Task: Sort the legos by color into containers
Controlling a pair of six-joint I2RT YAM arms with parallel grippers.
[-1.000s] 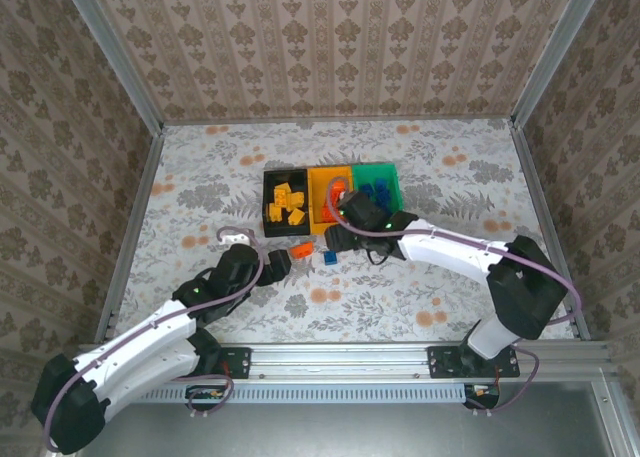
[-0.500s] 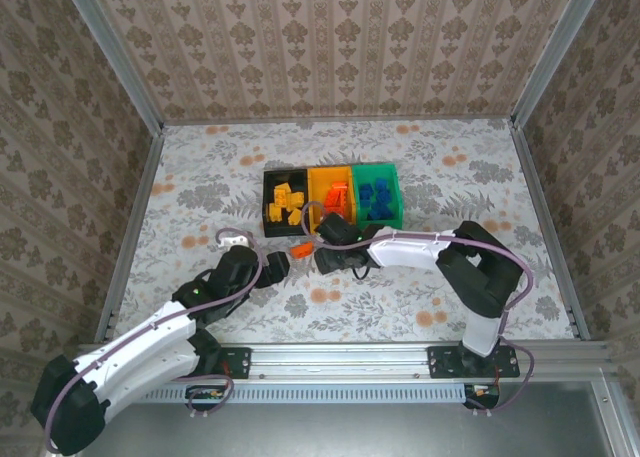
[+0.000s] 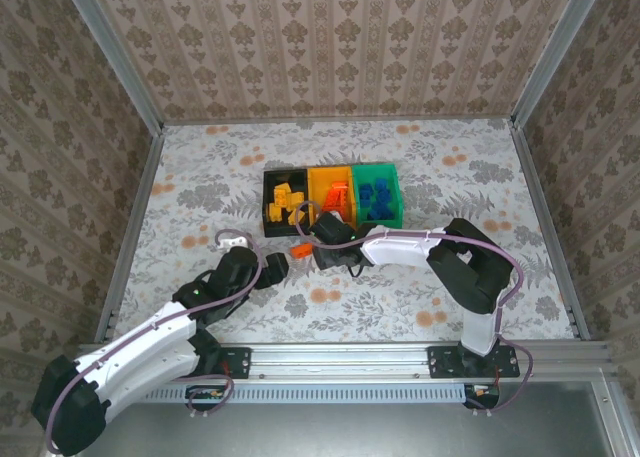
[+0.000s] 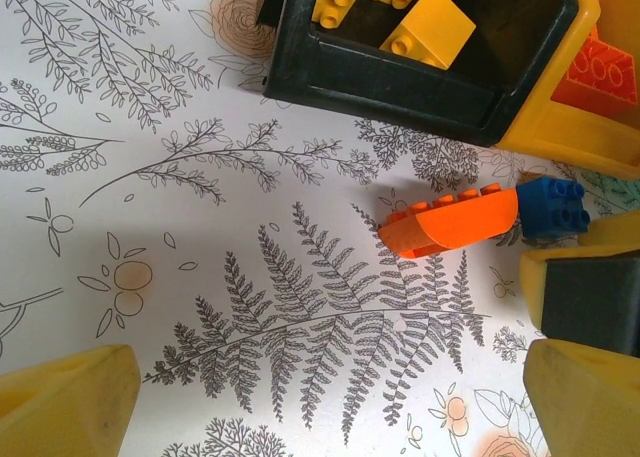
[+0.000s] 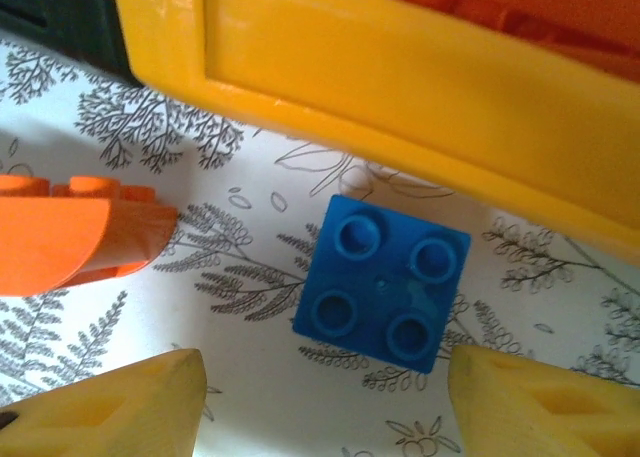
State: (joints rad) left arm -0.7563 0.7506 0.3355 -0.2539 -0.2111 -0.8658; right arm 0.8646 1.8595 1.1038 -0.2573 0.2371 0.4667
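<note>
— Floral-print worktop point(image 3: 450, 177), wallpapered walls point(image 3: 330, 47) around it. We see the containers mid-worktop in a row: black bin point(image 3: 267, 202), yellow bin point(image 3: 330, 169), green bin point(image 3: 398, 197). Any loose legos?

— Two that we can make out: an orange brick point(image 4: 450, 222) and a blue brick point(image 5: 385, 282), both on the worktop just in front of the black/yellow joint. The left wrist view makes them look as if they touch; the right wrist view shows a gap. The orange one is cut off by that frame's left edge.

— Bin contents?

— Yellow pieces point(image 3: 285, 202) are in black, red-orange pieces point(image 3: 338, 192) in yellow and blue pieces point(image 3: 375, 197) in green. They are piled and too small from above for us to count. The right arm overlaps the yellow bin's near wall.

— Tools?

— The right tool point(image 5: 325, 407) is spread and holds nothing. The blue brick sits just ahead of the gap, near the yellow bin's wall but clear of it. The left tool point(image 4: 320, 407) is also spread and empty, low over bare worktop, with the orange brick ahead of it. Both sets of fingers are clipped by the bottom edges.

— Anything else?

— A yellow block point(image 4: 590, 297) with a dark face sits at the right edge of the left wrist view, beside the blue brick. It is a finger of the right tool.
</note>
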